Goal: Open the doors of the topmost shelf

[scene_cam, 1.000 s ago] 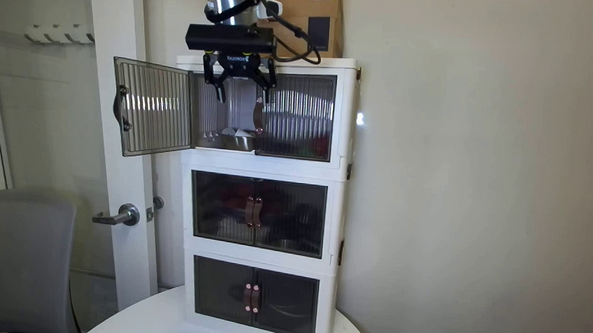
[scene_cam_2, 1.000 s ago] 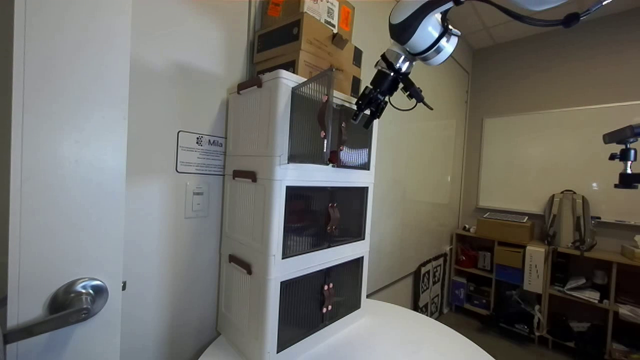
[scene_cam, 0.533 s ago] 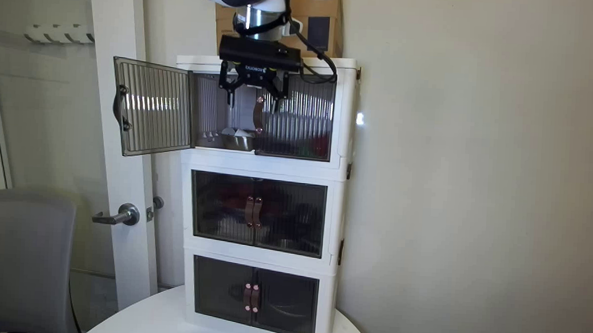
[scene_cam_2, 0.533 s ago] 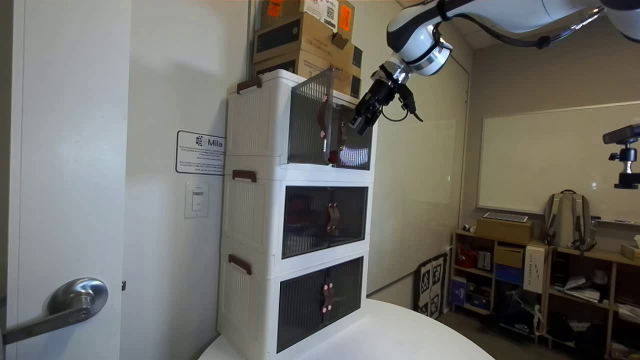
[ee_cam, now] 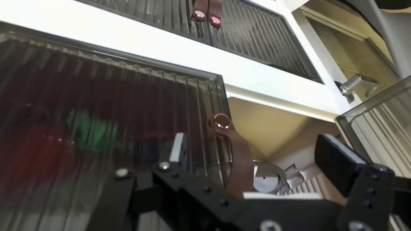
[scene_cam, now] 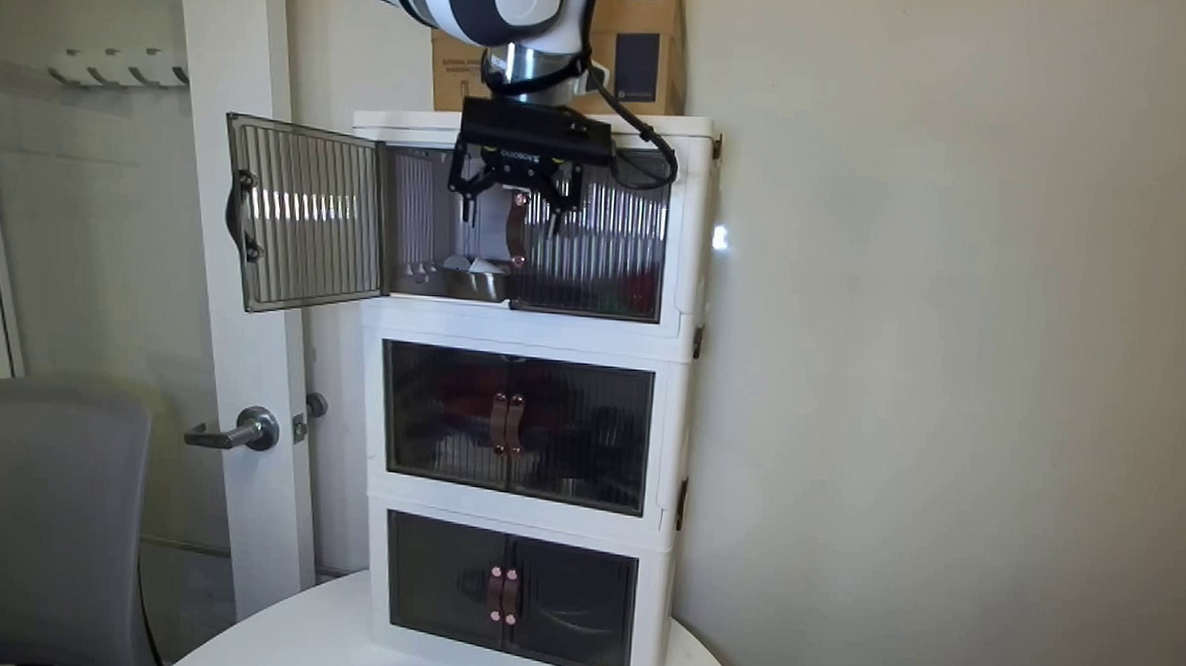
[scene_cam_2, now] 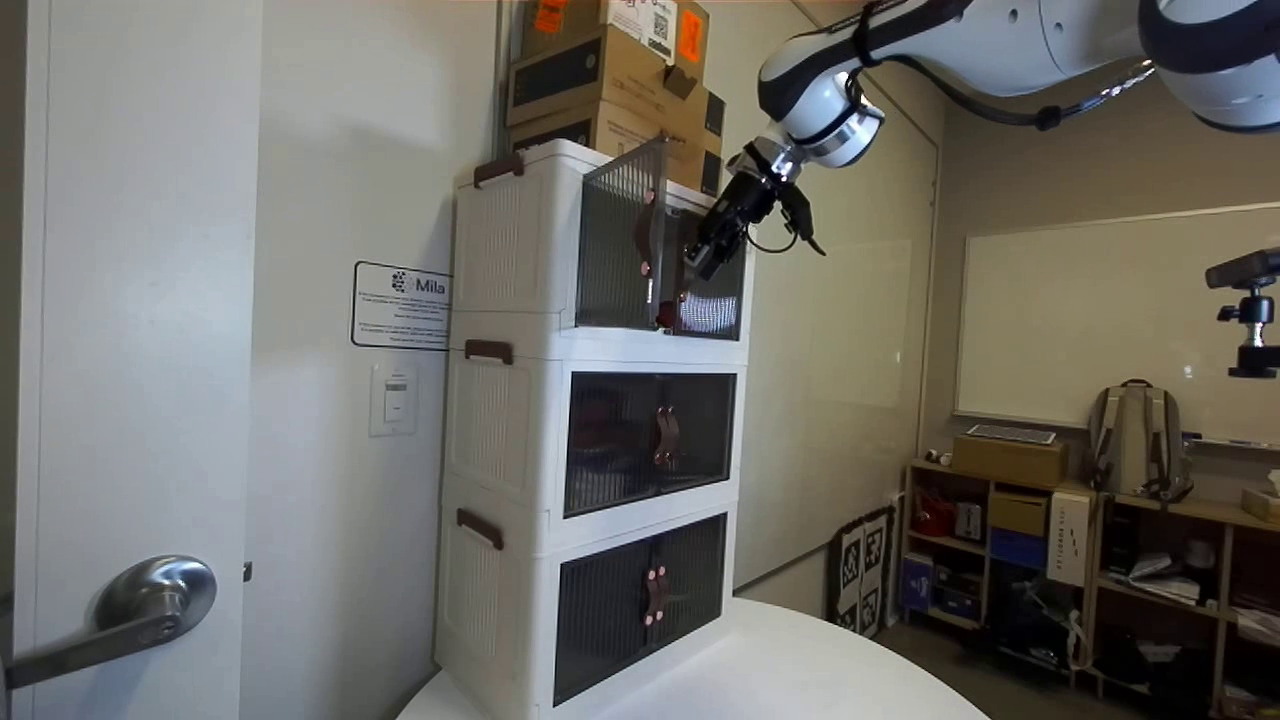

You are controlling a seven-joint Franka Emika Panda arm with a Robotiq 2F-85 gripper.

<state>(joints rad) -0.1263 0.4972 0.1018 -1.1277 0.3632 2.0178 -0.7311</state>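
The topmost shelf (scene_cam: pixel 696 227) is the white upper compartment of the cabinet; it also shows in an exterior view (scene_cam_2: pixel 510 235). One ribbed door (scene_cam: pixel 308 215) stands swung wide open; it also shows in an exterior view (scene_cam_2: pixel 618 245) and the wrist view (ee_cam: pixel 388 122). The other ribbed door (scene_cam: pixel 601 253) is shut; it fills the left of the wrist view (ee_cam: pixel 135 106). Its brown handle (ee_cam: pixel 240 154) appears between my fingers, closer to the left one, with no grip on it. My gripper (scene_cam: pixel 513 221) is open and empty in front of the shelf, pointing down at a slant (scene_cam_2: pixel 698 265).
Inside the shelf is a metal bowl (scene_cam: pixel 476 284). Two darker-fronted compartments (scene_cam: pixel 516 420) stand below on a white round table (scene_cam_2: pixel 800 670). Cardboard boxes (scene_cam_2: pixel 610 100) sit on top of the cabinet. A room door (scene_cam: pixel 241 258) and a grey chair (scene_cam: pixel 45 509) stand to the side.
My open gripper has moved right and down in an exterior view, closer to the shut door's handle. Both doors have stayed as they were.
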